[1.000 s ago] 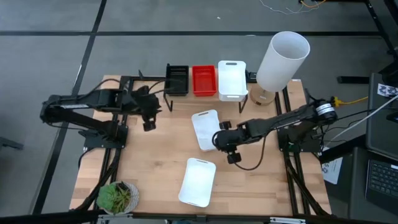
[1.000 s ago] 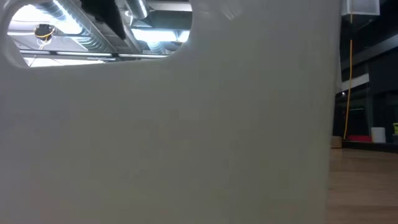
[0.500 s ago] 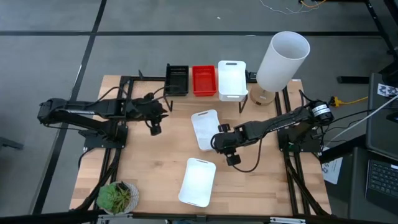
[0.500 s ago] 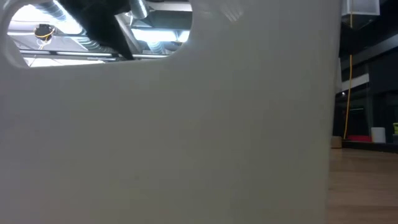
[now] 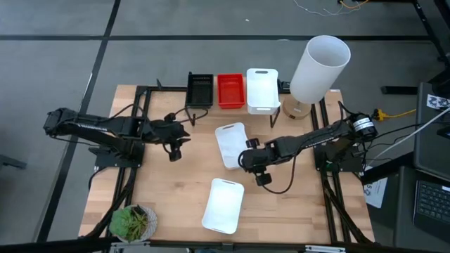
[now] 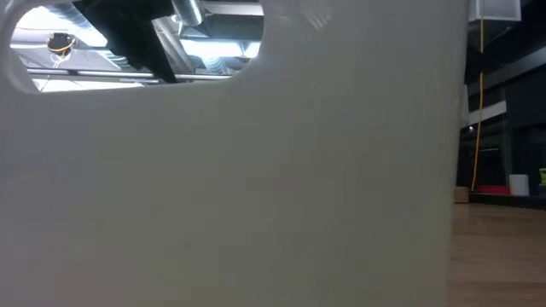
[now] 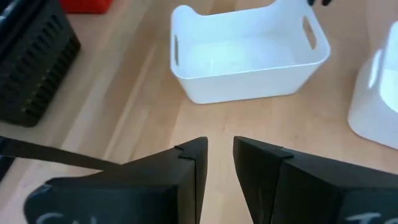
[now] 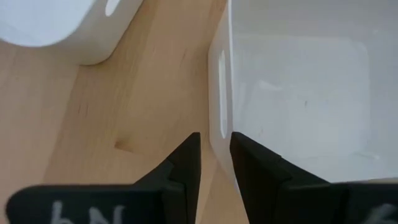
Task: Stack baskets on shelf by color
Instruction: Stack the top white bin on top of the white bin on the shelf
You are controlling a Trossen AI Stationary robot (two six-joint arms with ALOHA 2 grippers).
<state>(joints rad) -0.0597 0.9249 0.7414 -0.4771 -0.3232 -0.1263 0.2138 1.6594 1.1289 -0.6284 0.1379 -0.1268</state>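
Though empty, left gripper point(image 5: 174, 143): 9 o'clock of table centre, fingers slightly apart.
Right gripper point(image 5: 250, 160): centre, part open at white basket point(image 5: 230, 143) wall.
Shelf point(image 5: 216, 94): 12 o'clock, bearing black basket point(image 5: 200, 89), red basket point(image 5: 230, 90), shelved white basket point(image 5: 261, 88).

The wooden table point(image 5: 169, 186) carries a low shelf point(image 5: 281, 87) along its far edge, and on that shelf stand three baskets side by side: a black basket point(image 5: 200, 90), a red basket point(image 5: 230, 91) and a white basket point(image 5: 261, 89). Directly on the tabletop lie two more white baskets, one near the middle point(image 5: 230, 144) and one nearer the front edge point(image 5: 223, 205). A small potted plant point(image 5: 132, 222) sits at the front left corner, and a tall white cylinder point(image 5: 318, 69) stands at the far right corner.
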